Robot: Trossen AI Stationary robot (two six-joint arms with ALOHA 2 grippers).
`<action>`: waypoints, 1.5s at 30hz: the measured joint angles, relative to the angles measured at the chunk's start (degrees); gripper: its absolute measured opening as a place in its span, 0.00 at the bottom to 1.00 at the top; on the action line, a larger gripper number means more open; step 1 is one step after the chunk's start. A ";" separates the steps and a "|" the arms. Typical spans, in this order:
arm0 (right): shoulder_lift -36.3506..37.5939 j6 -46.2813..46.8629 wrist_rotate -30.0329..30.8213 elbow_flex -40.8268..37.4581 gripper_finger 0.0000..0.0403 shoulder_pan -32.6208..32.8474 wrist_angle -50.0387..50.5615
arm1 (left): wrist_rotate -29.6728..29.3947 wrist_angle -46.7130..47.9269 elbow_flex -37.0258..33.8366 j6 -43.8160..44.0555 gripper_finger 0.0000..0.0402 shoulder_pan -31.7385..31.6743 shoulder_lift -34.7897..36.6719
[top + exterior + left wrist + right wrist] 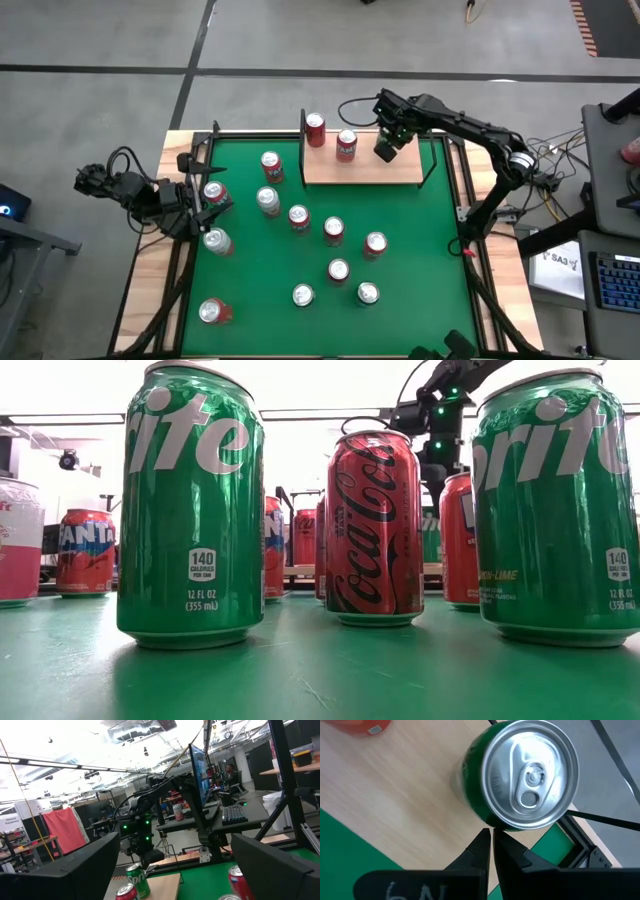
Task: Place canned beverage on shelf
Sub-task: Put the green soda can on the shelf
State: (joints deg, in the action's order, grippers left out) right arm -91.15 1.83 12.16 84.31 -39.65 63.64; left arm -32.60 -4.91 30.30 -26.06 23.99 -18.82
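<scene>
From above, the green tabletop point(400, 240) carries scattered cans; the right tool point(386, 148) hangs over the tan shelf point(365, 170), two red cans to its side.

At table height, Sprite and Coke cans fill the foreground, the bright room behind.

The left wrist camera shows its released left tool point(175, 870) facing a workshop with desks.

The right wrist camera shows the green can point(520, 775) standing on the shelf just beyond the clenched, empty tips.

Green can point(520, 775) upright on tan wooden shelf point(395, 795).
</scene>
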 joint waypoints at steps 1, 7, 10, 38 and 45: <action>0.00 -0.02 0.00 0.00 0.03 -0.16 -0.05 | 0.00 0.00 0.00 0.00 0.91 0.01 -0.01; 0.00 -0.52 -0.02 -0.02 0.03 -0.91 -0.62 | 0.00 0.00 0.00 -0.02 0.91 0.02 0.00; 0.00 -0.76 0.00 -0.02 0.03 -1.01 -1.49 | 0.00 0.00 0.00 -0.02 0.91 0.02 0.00; -0.07 3.46 -5.59 -0.02 0.03 -0.51 -7.61 | 0.02 0.00 0.00 -0.28 0.91 0.02 -0.01; -0.09 3.90 -4.42 -0.02 0.03 -0.51 -7.59 | 0.02 0.00 0.00 -0.28 0.91 0.02 0.00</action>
State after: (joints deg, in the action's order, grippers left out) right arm -91.24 5.73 7.75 84.29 -40.16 56.05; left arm -32.58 -4.91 30.30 -26.34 24.00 -18.81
